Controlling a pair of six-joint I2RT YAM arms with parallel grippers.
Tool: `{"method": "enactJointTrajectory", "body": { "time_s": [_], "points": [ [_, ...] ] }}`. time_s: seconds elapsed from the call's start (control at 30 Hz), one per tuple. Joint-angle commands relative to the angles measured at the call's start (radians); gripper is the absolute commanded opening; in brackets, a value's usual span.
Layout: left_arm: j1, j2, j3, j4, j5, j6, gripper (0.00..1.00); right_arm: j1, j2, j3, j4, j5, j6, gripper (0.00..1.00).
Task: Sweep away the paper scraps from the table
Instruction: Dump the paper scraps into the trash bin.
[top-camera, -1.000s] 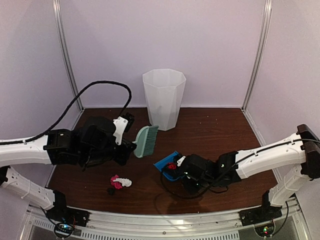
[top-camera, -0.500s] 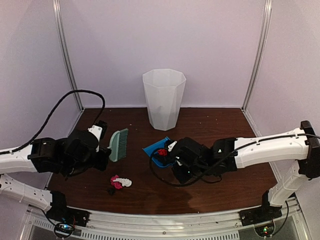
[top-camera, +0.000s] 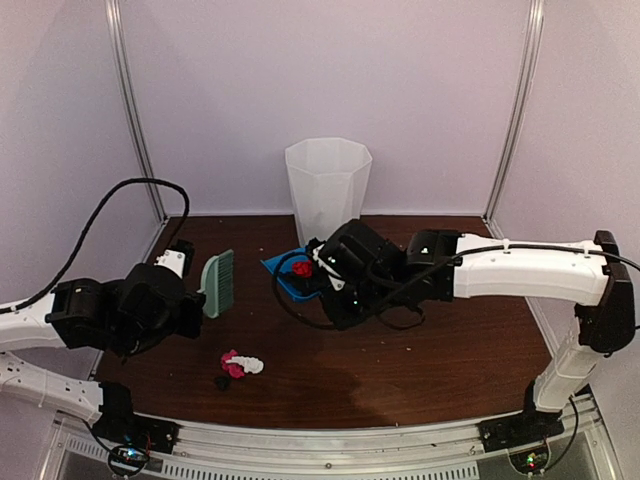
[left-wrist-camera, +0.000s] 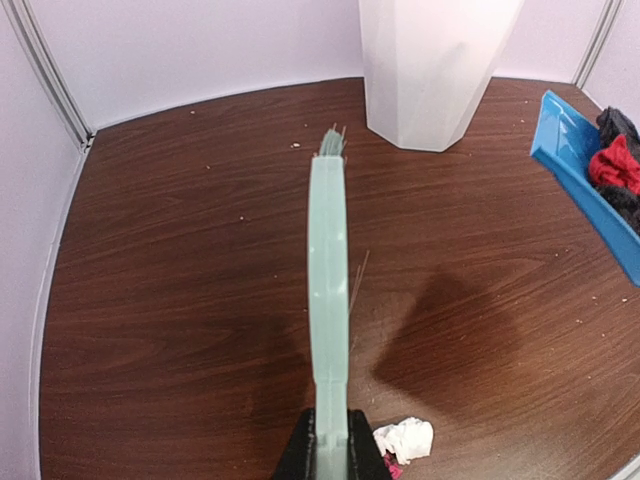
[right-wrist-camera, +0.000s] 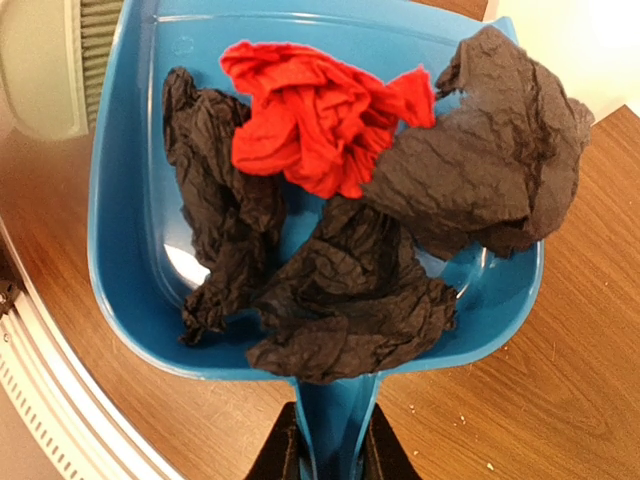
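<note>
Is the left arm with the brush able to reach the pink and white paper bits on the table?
Probably yes. The paper scraps lie near the left gripper, with only bare table between them and the brush it holds.

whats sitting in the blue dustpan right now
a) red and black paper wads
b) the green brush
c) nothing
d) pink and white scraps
A: the right wrist view shows a red wad and black wads lying in the blue dustpan, while the pink and white scraps lie out on the table.
</note>
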Motion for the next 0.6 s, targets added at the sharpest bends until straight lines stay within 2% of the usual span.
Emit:
{"method": "enactJointTrajectory", "body": {
  "time_s": [0.0, 0.57],
  "points": [
    [-0.006, -0.016, -0.014, 0.018, -0.038, -0.026, 0.00, -0.019, 0.025, 0.109, -0.080, -0.024, -0.026, 0.00],
    [-0.005, -0.046, -0.029, 0.033, -0.015, -0.022, 0.00, -0.085, 0.148, 0.480, -0.227, -0.038, -0.062, 0.00]
  ]
}}
